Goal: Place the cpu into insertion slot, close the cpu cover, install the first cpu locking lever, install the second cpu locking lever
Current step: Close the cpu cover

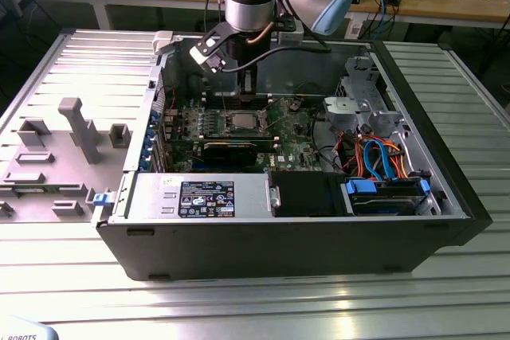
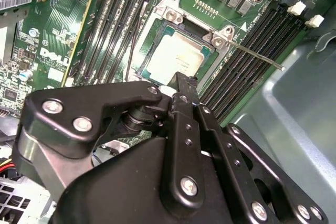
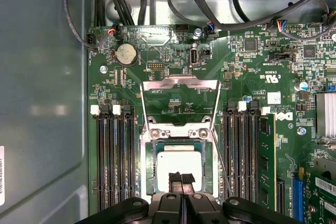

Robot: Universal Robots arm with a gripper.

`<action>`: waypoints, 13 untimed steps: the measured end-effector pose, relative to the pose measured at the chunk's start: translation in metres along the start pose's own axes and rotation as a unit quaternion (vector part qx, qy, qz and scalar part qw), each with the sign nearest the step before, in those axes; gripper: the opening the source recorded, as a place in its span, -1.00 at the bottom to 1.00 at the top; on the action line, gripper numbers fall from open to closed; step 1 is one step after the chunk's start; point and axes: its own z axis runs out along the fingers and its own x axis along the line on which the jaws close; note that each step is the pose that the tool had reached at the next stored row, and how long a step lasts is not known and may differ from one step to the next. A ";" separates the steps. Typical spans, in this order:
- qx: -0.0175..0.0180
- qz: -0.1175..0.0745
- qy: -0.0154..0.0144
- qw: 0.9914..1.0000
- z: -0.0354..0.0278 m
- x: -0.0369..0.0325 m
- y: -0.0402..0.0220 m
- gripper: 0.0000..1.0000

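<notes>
Gripper (image 3: 181,178) over cpu (image 3: 173,159), slatted metal table (image 1: 255,308), wooden workbench (image 1: 462,7)

The gripper (image 3: 181,178), tips pinched together, hovers over the cpu (image 3: 178,160) lying in the insertion slot (image 3: 145,169), cpu cover (image 3: 180,81) standing open on the motherboard (image 3: 252,77).

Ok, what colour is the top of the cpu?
The cpu top is plain silvery-grey metal; it shows best in the first wrist view.
</notes>
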 end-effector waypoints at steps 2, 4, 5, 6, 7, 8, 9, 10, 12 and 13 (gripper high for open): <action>0.000 0.000 0.000 1.000 0.0000 0.0000 0.0001 -0.79; 0.000 0.000 0.000 1.000 0.0000 0.0000 0.0002 -0.79; 0.000 0.000 0.000 1.000 -0.0001 0.0001 0.0002 -0.79; 0.000 0.000 0.000 1.000 -0.0003 0.0001 0.0003 -0.79; 0.000 0.000 0.000 1.000 -0.0007 0.0001 0.0002 -0.79; 0.000 0.000 0.000 1.000 -0.0009 0.0000 0.0002 -0.79; 0.000 0.000 0.000 1.000 -0.0011 0.0001 0.0003 -0.79; 0.000 0.000 0.000 1.000 -0.0011 0.0001 0.0003 -0.79; 0.000 0.000 0.000 1.000 -0.0012 0.0000 0.0002 -0.79; 0.000 0.000 0.000 1.000 -0.0013 0.0000 0.0002 -0.79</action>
